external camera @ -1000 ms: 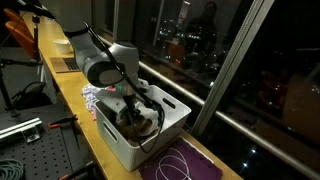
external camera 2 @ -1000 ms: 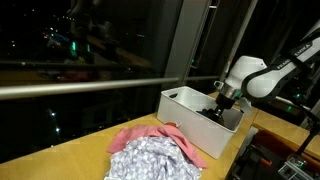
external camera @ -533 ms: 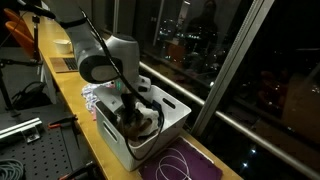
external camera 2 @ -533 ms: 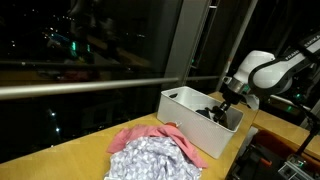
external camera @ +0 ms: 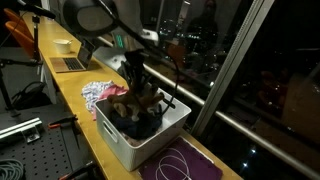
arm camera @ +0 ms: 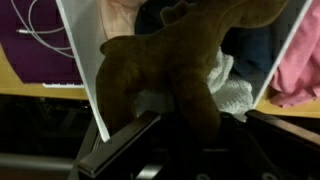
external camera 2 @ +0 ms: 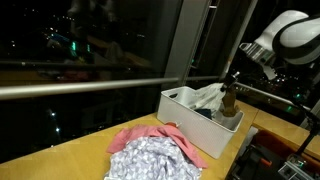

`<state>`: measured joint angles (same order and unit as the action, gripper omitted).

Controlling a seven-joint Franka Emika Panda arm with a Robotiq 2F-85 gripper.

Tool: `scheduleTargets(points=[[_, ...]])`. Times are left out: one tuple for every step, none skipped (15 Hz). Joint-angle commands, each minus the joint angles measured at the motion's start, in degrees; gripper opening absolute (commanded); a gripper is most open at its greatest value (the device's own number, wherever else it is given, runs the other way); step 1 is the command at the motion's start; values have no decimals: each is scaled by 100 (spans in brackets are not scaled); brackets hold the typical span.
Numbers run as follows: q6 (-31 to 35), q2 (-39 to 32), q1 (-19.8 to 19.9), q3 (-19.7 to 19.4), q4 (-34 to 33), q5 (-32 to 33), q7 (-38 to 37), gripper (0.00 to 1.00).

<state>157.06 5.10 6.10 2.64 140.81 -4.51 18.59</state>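
A brown plush animal [arm camera: 170,60] fills the wrist view, and my gripper [arm camera: 200,125] is shut on its body. It hangs over the white bin [external camera: 125,150], lifted above the rim in both exterior views. In an exterior view the gripper [external camera: 135,72] comes down from the arm overhead, with the plush animal [external camera: 148,100] dangling under it. From the opposite side the gripper [external camera 2: 232,80] holds the plush animal [external camera 2: 230,102] at the far end of the bin [external camera 2: 180,120]. A white cloth [arm camera: 235,92] hangs from the gripper too, and dark items lie in the bin below.
A pink and patterned cloth pile [external camera 2: 150,155] lies on the wooden table beside the bin. A purple mat [external camera: 185,165] with a white cable lies at the bin's other end. A laptop [external camera: 68,62] sits further back. Dark windows run along the table.
The gripper closed on the plush animal inside the bin and has risen, lifting it above the rim. The arm has swung up with it.
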Motion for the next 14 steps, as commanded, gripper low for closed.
scheduleTargets(points=[[-594, 989, -449, -158, -224, -74, -24, 5], [-740, 1197, -568, -152, -338, -41, -77, 5], [-873, 1377, -693, -116, -466, 3, -147, 5], [-998, 1511, -818, -34, -612, 69, -267, 5], [-1132, 1656, -948, 29, -746, 98, -346, 5], [-1239, 1726, -1083, 142, -923, 143, -478, 5], [-1338, 1811, -1213, 213, -1051, 150, -542, 5], [-1383, 1813, -1327, 335, -1202, 189, -657, 5], [-1473, 1850, -1440, 398, -1334, 177, -695, 5], [-1476, 1839, -1538, 475, -1423, 176, -747, 5], [-1417, 1781, -1630, 556, -1452, 169, -799, 5], [-1444, 1743, -1733, 593, -1517, 112, -812, 5], [-1338, 1638, -1804, 693, -1489, 126, -897, 5], [-1345, 1575, -1888, 761, -1509, 114, -937, 5]])
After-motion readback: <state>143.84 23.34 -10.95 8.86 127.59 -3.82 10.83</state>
